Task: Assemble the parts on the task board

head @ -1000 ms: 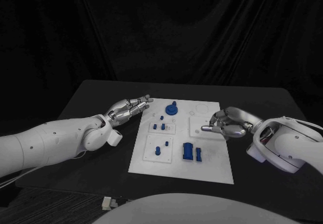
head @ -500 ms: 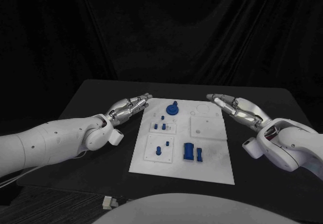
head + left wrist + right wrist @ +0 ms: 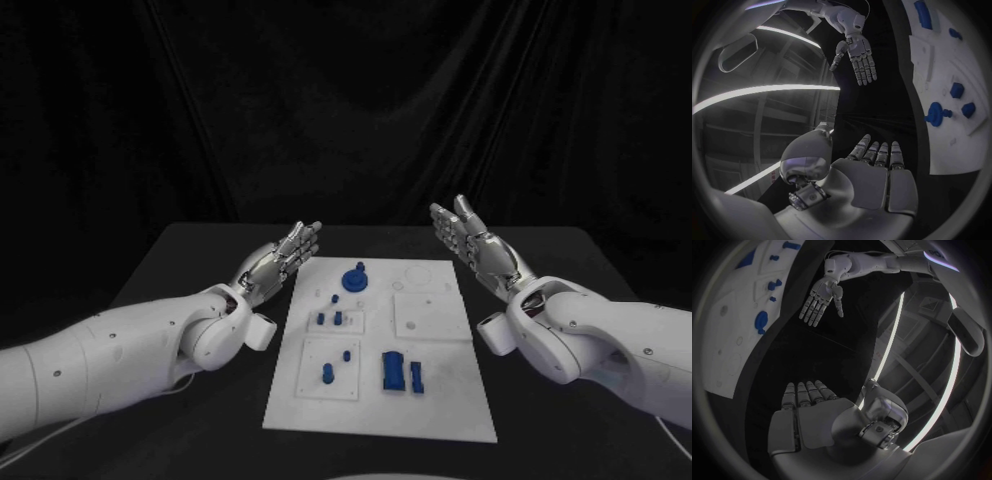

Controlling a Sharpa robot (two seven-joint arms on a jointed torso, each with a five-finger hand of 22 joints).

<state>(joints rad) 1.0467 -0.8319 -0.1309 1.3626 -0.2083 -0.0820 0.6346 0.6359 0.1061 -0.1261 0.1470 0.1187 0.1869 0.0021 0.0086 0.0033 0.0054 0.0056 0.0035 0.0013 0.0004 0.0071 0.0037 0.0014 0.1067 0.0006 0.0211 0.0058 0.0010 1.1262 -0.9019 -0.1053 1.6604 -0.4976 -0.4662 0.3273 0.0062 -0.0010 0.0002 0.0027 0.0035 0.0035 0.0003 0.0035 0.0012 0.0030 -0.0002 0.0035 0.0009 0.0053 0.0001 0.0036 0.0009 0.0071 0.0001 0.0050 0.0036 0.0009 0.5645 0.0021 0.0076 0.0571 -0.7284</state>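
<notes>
So the right hand (image 3: 480, 247) was curled down over the right side of the task board (image 3: 433, 390) a second ago, and now it's lifted clear, fingers (image 3: 456, 221) straight and apart, holding nothing. The left hand (image 3: 284, 253) mirrors it beside the board's left edge, also flat and empty. Both hover above the counter (image 3: 202, 262), palms facing in.

The blue parts (image 3: 398, 372) sit on the board: a round knobbed piece (image 3: 356, 279) near the far end, small pegs mid-board, two blocks nearer the robot. Hard to tell if any are properly seated. Looks like a reset pose, with nothing in hand right now.
</notes>
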